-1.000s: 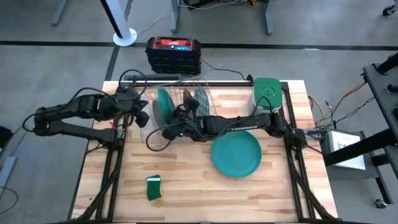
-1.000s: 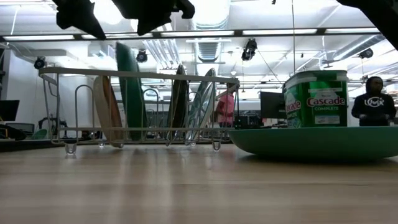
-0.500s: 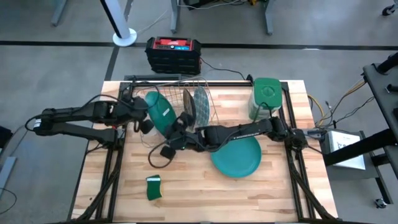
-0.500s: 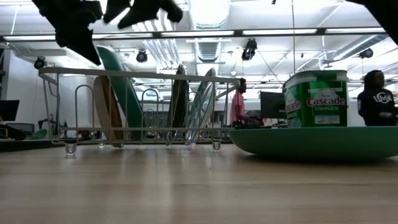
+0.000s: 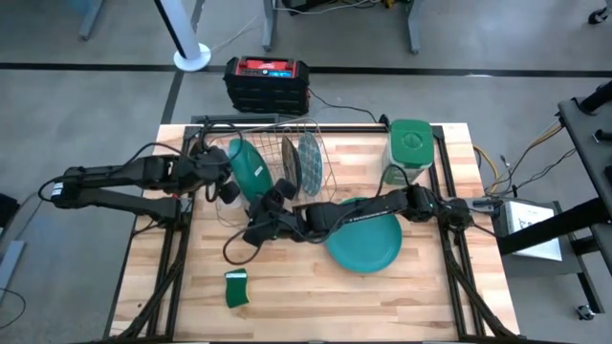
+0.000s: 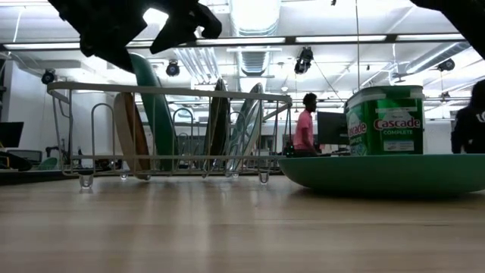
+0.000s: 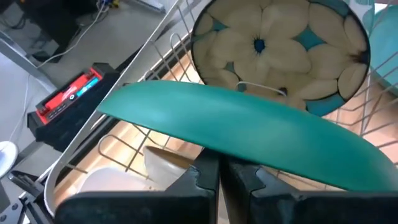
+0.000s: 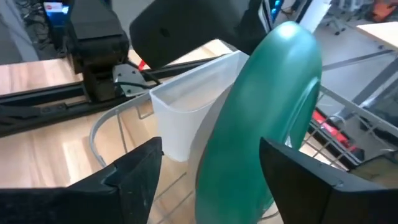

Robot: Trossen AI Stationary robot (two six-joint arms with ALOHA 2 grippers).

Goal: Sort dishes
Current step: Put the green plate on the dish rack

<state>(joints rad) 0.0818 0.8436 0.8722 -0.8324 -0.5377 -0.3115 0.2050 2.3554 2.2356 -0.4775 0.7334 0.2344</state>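
A dark green plate (image 5: 247,170) stands in the wire dish rack (image 5: 287,129), its rim down between the wires, and leans toward the table's left. My right gripper (image 8: 210,146) is open, with one finger on each side of this plate (image 8: 261,118), touching nothing that I can see. My left gripper (image 7: 217,165) is shut, right at the same plate's rim (image 7: 249,124). A flower-patterned plate (image 7: 280,43) stands upright farther along the rack. A teal plate (image 5: 363,239) lies flat on the table. My left gripper comes at the green plate from the table's left. Its shut fingertips (image 7: 208,168) stand right at the plate's rim (image 7: 214,146). Whether they touch it, I cannot tell.
A white cutlery holder (image 8: 186,112) hangs on the rack's left end. A green lidded canister (image 5: 411,143) stands at the far right and a small green sponge (image 5: 236,287) lies near the front edge. A black and red box (image 5: 266,81) sits on the floor beyond the table.
My right gripper has opened, drawn back toward the table's near edge and sunk a little. The green plate, upright in the rack a second ago, has tipped toward the table's left, its rim still in the rack. My left gripper has come down closer to it, still shut.
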